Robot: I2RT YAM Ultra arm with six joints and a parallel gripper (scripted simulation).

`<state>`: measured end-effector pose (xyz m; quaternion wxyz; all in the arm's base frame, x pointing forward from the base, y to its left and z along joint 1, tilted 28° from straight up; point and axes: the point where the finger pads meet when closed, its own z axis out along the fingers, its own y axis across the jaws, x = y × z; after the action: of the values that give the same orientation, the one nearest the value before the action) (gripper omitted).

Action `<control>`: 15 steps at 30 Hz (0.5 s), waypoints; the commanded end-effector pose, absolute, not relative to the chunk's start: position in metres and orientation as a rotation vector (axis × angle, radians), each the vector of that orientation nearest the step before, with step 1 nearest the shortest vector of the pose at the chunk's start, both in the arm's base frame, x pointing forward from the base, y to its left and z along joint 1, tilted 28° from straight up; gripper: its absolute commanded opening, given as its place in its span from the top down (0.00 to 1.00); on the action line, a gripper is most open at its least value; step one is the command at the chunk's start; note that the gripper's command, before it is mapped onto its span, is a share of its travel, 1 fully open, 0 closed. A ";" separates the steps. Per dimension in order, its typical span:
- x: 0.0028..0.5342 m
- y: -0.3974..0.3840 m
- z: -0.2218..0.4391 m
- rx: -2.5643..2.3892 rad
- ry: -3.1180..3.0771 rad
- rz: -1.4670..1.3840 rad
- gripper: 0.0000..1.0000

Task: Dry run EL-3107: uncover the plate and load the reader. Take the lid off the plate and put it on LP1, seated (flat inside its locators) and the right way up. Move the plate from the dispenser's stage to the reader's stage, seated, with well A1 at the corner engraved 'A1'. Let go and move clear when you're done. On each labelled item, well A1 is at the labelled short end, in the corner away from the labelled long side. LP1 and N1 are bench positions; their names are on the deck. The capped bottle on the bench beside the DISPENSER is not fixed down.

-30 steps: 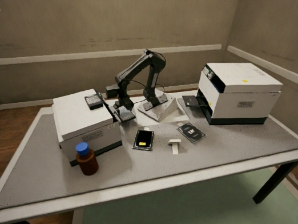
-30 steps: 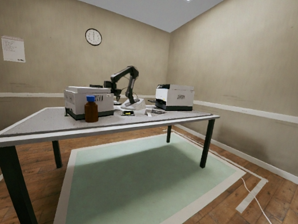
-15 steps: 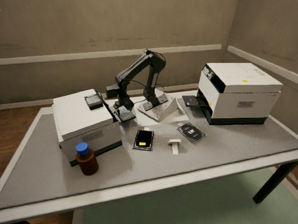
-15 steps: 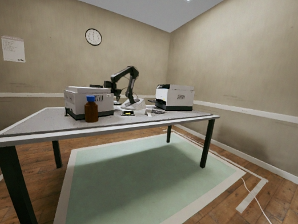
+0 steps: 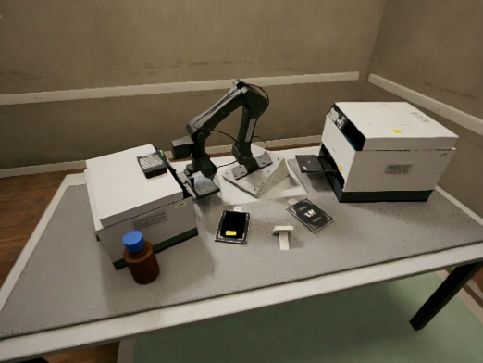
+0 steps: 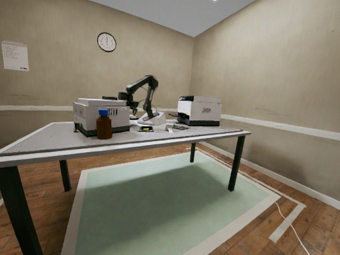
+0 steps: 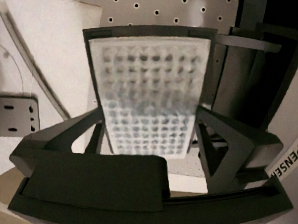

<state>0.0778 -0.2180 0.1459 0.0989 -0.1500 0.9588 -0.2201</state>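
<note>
The lidded plate (image 5: 206, 182) sits on the dispenser's dark stage (image 5: 209, 194) (image 7: 150, 33), beside the dispenser (image 5: 134, 185) (image 6: 98, 114). Its frosted lid (image 7: 152, 90) covers the wells in the wrist view; A1 cannot be made out. My gripper (image 5: 200, 178) (image 7: 150, 110) is shut on the lid, one fingertip against each long side; whether the fingers also touch the plate is hidden. The reader (image 5: 393, 162) (image 6: 203, 114) has its empty stage (image 5: 315, 163) out. Two bench positions, a left one (image 5: 225, 239) and a right one (image 5: 311, 214), lie in front; their names are too small to read.
The brown bottle (image 5: 142, 266) (image 6: 104, 127) with a blue cap stands in front of the dispenser. A black patterned block (image 5: 153, 165) lies on the dispenser's top. A white T-shaped piece (image 5: 284, 237) stands between the bench positions. The yellow tag (image 5: 230, 233) is on the left position.
</note>
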 end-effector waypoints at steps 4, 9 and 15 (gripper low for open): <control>0.076 -0.219 0.163 -0.442 2.815 -0.709 0.14; 0.076 -0.219 0.164 -0.442 2.813 -0.714 0.14; 0.076 -0.220 0.166 -0.441 2.812 -0.722 0.14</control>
<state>0.0775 -0.2179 0.1458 0.0990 -0.1501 0.9588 -0.2198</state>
